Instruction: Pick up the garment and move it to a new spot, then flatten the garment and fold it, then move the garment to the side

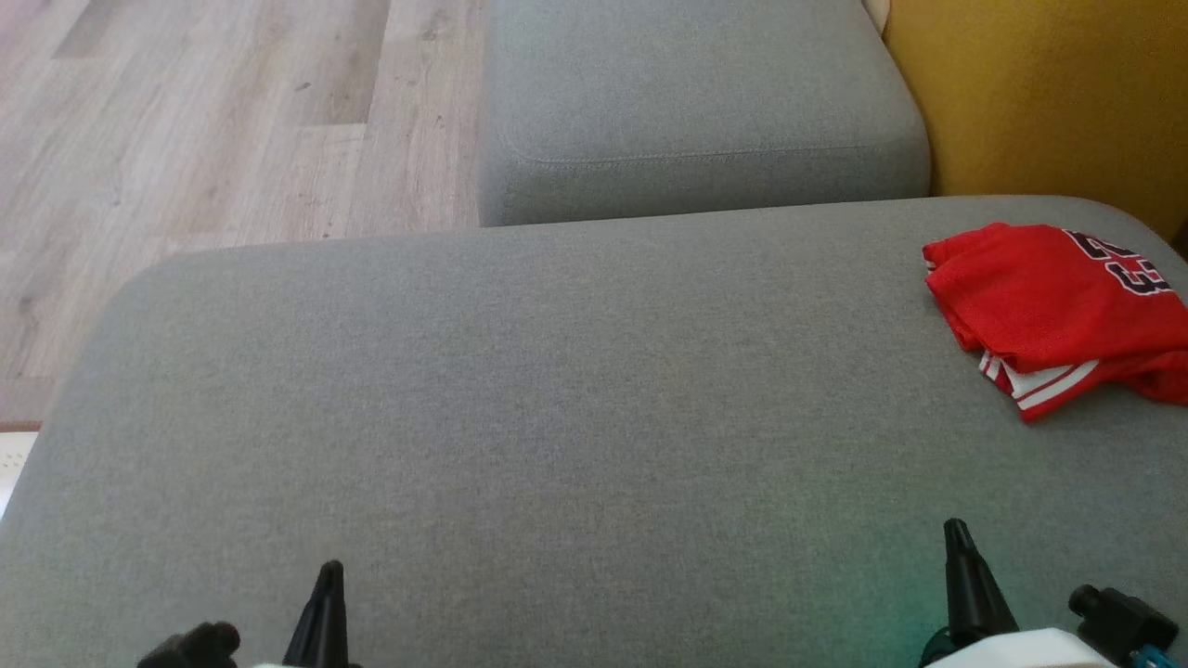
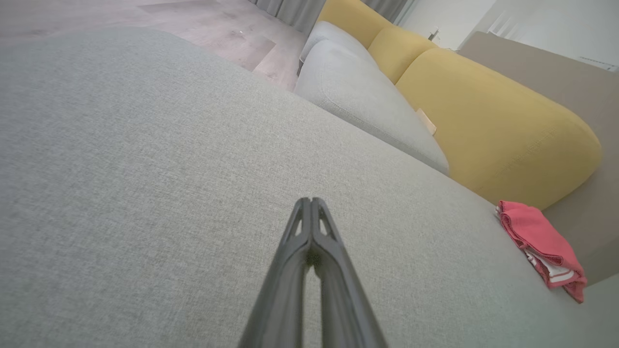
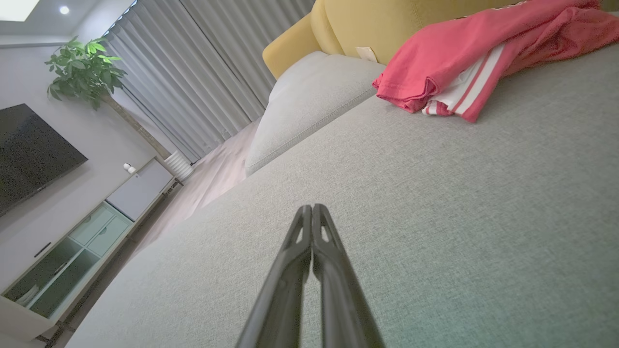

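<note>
A: So, surface and room?

B: Living room. Pale wood floor (image 1: 186,121) on the left. Grey pleated curtains (image 3: 203,72) at the far end. Dark TV (image 3: 29,150) on the wall above a low cabinet (image 3: 92,237), with a leafy plant (image 3: 82,67) in the corner. Work surface is a big grey sofa seat (image 1: 520,417) in flat woven fabric. A second grey seat cushion (image 1: 696,102) sits just beyond it, butting against it. Yellow backrest (image 1: 1049,93) runs along the right side.

A: Garment?

B: Red jersey (image 1: 1049,297), on the far right of the big seat, close to the yellow backrest. The head view crops its right edge. It lies in a compact, loosely folded bundle with uneven layers. Dark number print with a white outline on top, only partly readable. White-and-red striped trim pokes out at the edge nearest the robot.

A: Fingers?

B: Left fingers (image 2: 290,270) are pressed together, tips touching, empty, over bare seat at near left. Right fingers (image 3: 290,270) are the same: closed, empty, near right. Jersey is well apart from both, nearer the right pair.
</note>
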`<state>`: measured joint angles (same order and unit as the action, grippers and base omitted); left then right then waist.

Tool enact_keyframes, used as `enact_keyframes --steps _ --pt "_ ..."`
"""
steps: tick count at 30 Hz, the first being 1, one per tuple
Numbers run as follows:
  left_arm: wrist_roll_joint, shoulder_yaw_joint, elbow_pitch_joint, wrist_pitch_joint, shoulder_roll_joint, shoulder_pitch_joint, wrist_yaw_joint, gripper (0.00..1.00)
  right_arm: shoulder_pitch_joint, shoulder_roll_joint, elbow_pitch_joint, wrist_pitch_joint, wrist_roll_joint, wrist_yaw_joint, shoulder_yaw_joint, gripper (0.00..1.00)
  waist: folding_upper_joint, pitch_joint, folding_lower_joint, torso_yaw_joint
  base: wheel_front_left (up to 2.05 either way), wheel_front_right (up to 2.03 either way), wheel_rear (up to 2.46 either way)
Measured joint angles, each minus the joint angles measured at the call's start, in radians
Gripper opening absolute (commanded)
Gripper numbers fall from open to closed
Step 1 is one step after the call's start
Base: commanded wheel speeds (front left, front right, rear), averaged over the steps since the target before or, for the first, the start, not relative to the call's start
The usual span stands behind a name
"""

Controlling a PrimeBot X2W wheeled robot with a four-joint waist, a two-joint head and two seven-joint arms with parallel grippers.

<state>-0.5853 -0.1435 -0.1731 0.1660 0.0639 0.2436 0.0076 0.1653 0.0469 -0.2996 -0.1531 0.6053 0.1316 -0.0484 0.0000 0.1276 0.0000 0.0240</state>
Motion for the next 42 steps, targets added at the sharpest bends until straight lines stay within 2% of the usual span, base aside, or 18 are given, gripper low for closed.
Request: enact_keyframes --steps 42 --pt "-0.512 0.083 -0.046 -0.113 0.003 -0.139 -0.062 0.0 -0.096 0.001 0.007 0.115 0.491 0.0 0.076 0.0 0.0 -0.064 0.0 -0.012 0.0 0.0 0.0"
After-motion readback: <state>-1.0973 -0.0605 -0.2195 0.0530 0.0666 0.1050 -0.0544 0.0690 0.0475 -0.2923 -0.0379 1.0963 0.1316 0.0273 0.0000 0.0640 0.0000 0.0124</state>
